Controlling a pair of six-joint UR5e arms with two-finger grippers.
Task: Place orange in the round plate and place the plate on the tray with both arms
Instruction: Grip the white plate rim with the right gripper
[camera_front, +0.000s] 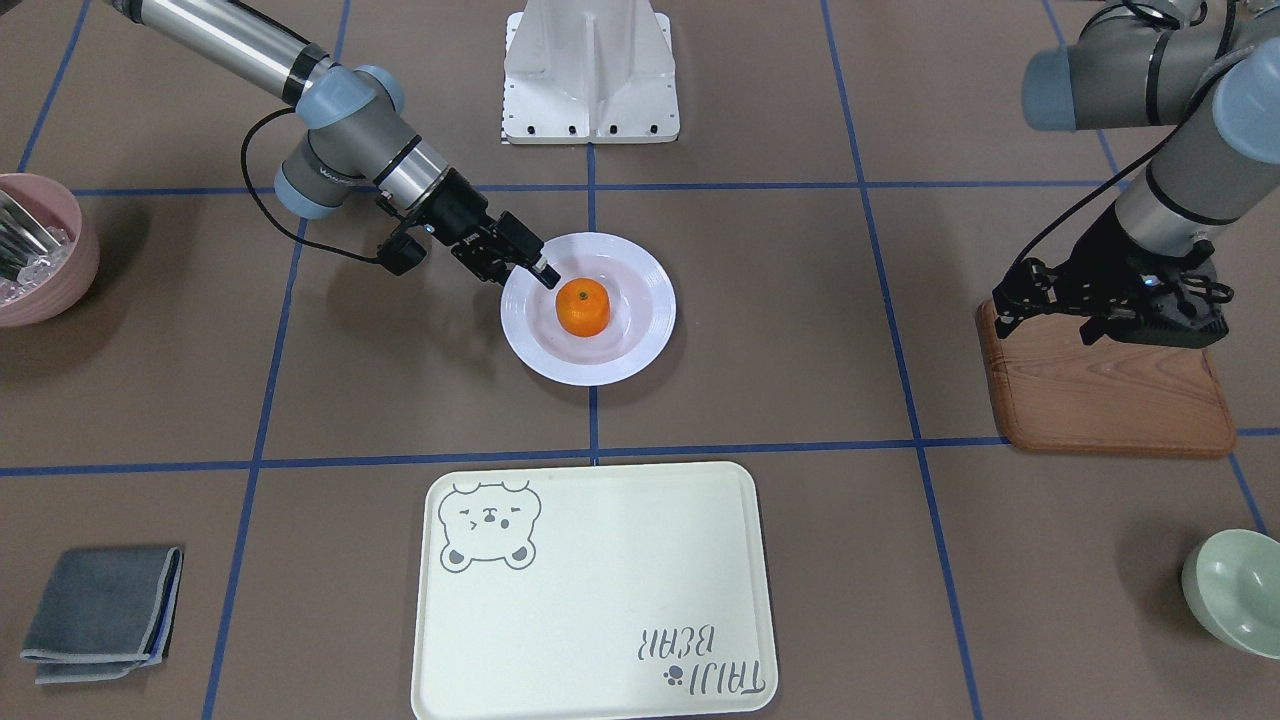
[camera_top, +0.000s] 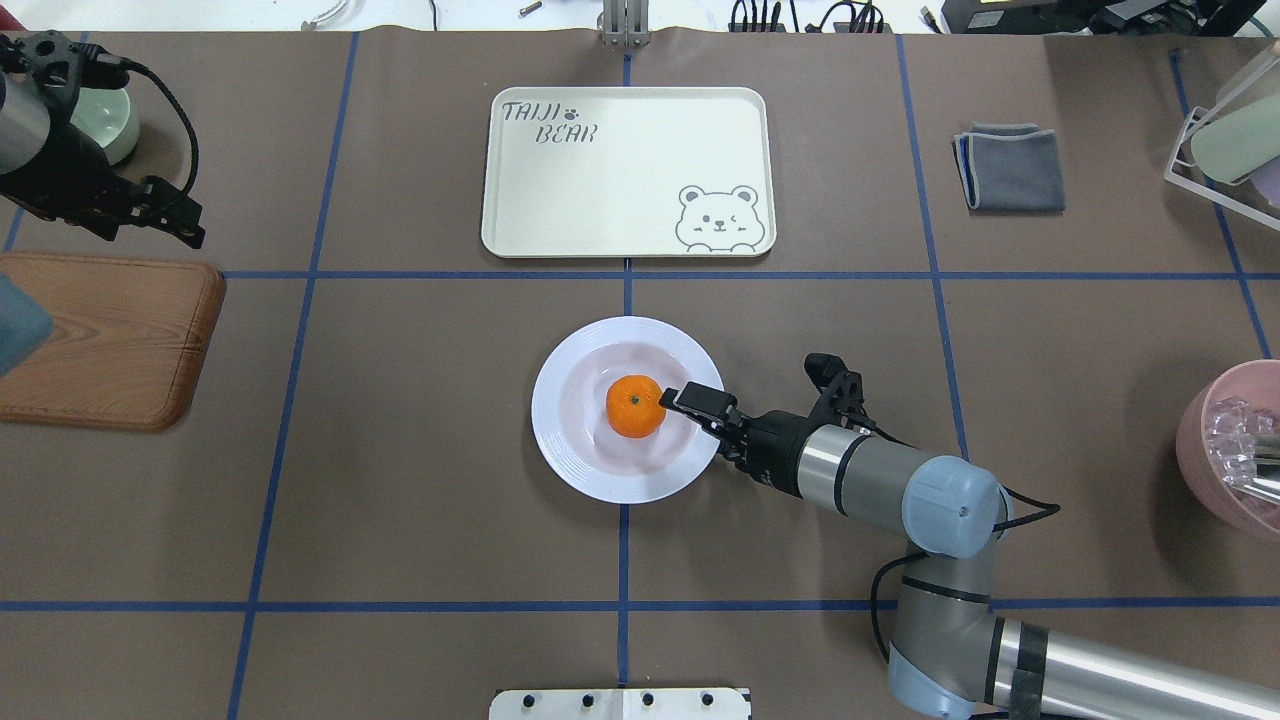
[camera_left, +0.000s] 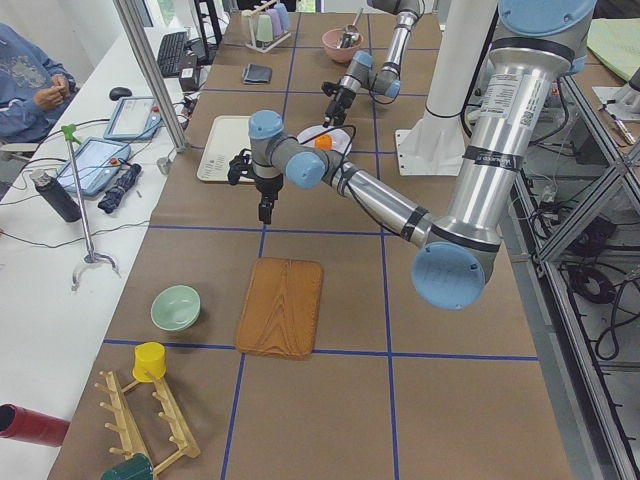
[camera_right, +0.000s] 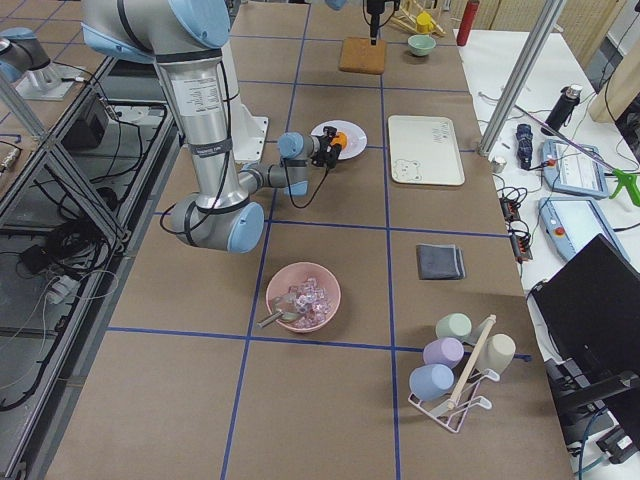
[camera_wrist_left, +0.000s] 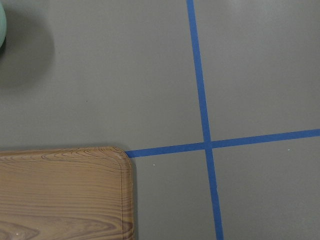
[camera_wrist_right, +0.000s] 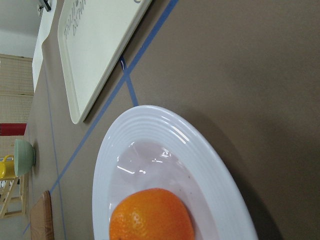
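Note:
The orange (camera_front: 583, 306) (camera_top: 635, 406) sits in the middle of the round plate (camera_front: 640, 345) (camera_top: 570, 450), which rests on the table. My right gripper (camera_front: 535, 268) (camera_top: 672, 397) reaches over the plate's rim. Its upper fingertip is just beside the orange, and it looks open and holds nothing. The right wrist view shows the orange (camera_wrist_right: 152, 215) in the plate (camera_wrist_right: 150, 117), with the tray (camera_wrist_right: 95, 45) beyond. The cream tray (camera_front: 600, 600) (camera_top: 640, 160) lies bare across a blue line from the plate. My left gripper (camera_front: 1003, 308) (camera_top: 192, 235) hovers, open, over the wooden board's corner.
A wooden board (camera_front: 1110, 400) lies under the left arm, with a pale green bowl (camera_front: 1235, 590) past it. A pink bowl (camera_front: 40, 265) with utensils stands on the right arm's side, and a folded grey cloth (camera_front: 100, 610) lies near the tray. Cups hang on a rack (camera_top: 1230, 130).

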